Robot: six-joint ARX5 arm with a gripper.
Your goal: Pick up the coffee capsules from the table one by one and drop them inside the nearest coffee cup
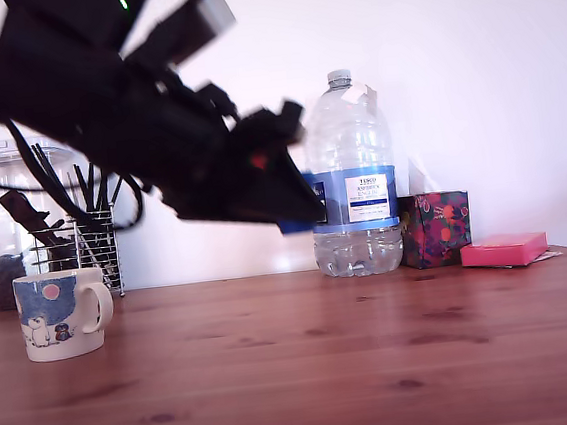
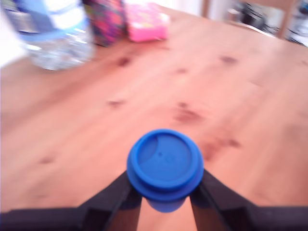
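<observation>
The reddish wooden desk (image 1: 309, 371) fills the lower half of the exterior view. Above it, the dark blurred arm slants from the upper left toward the frame's centre, ending in the claw (image 1: 299, 216), clear of the desk. In the wrist view the claw (image 2: 165, 190) is clenched on the dark blue capsule (image 2: 165, 162), one finger on each side beneath its rim. The white cup (image 1: 60, 314) stands at the exterior view's lower left.

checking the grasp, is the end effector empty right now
No, in the wrist view the end effector is clamped on the blue capsule.
</observation>
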